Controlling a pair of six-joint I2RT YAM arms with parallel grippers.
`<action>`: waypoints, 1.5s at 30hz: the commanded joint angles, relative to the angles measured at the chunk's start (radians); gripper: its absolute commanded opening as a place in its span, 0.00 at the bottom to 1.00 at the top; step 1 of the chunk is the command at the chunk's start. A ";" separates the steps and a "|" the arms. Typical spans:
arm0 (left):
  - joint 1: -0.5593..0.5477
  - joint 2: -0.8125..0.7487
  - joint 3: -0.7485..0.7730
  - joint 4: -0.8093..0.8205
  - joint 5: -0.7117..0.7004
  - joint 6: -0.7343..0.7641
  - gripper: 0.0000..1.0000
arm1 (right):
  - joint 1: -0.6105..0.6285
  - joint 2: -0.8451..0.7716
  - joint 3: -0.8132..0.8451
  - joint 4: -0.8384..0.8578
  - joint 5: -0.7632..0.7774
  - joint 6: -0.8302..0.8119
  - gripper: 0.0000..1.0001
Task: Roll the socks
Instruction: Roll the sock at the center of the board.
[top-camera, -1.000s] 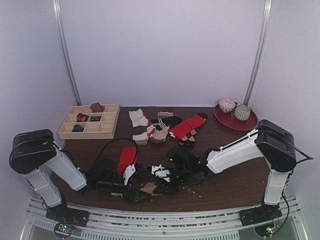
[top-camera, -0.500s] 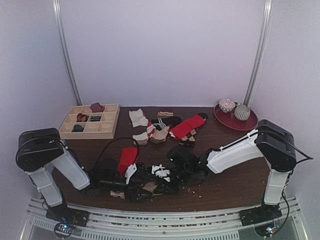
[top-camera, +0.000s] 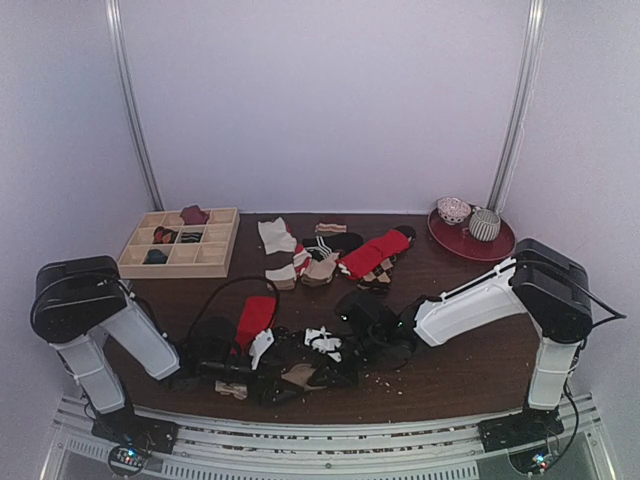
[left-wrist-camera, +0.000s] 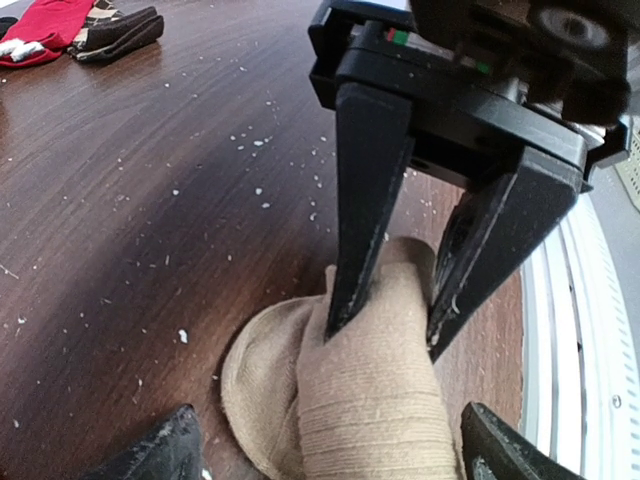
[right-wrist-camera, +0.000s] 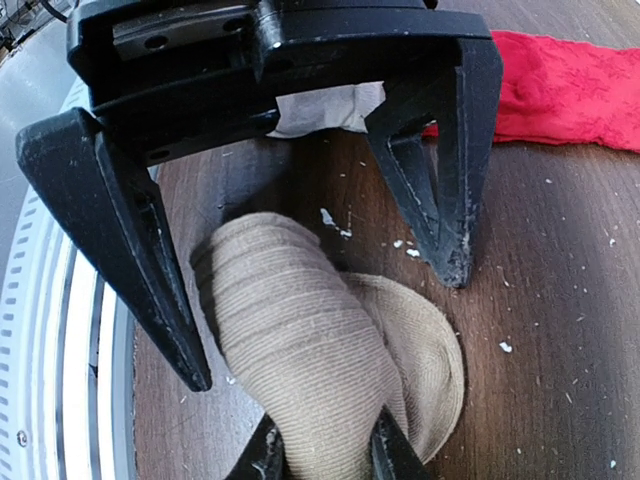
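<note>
Right end effector (left-wrist-camera: 385, 335): fingers (left-wrist-camera: 360, 220) pressed in on a raised fold of the plain tan-brown ribbed fabric sock (right-wrist-camera: 285, 300), pinching it near the crown of the fold. Left end effector (right-wrist-camera: 328, 332): spread wide, one finger to either side of the same fold, neither touching the fabric as far as the wrist views show.

Step in hand, as judged: the rolling of the tan sock, early to midway. The sock is doubled over itself into one thick ribbed hump. Beneath it a flat rounded end lies on the dark brown wooden bench (top-camera: 470, 370). No tight roll is formed. The next move would call for the left end effector to close on the hump or pin the flat end, so that the right can release and retake without the fold springing open (knit of this sort looks soft and likely to relax).

Location: near edge of the bench, between the two arms. The bright red sock with a beige-cream end (top-camera: 255, 315) lies flat nearby, farther up the bench, apart from the tan one and not taken into any roll. White flecks (left-wrist-camera: 255, 140) are scattered over the bench around the work.
</note>
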 joint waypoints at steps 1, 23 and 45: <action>-0.003 0.046 0.050 -0.043 0.010 0.013 0.87 | -0.006 0.098 -0.077 -0.247 0.146 -0.009 0.21; 0.004 -0.013 0.059 -0.036 -0.030 0.022 0.89 | -0.006 0.096 -0.084 -0.244 0.150 0.003 0.21; 0.050 -0.058 -0.101 0.081 -0.032 -0.083 0.81 | -0.009 0.134 -0.040 -0.280 0.175 0.020 0.21</action>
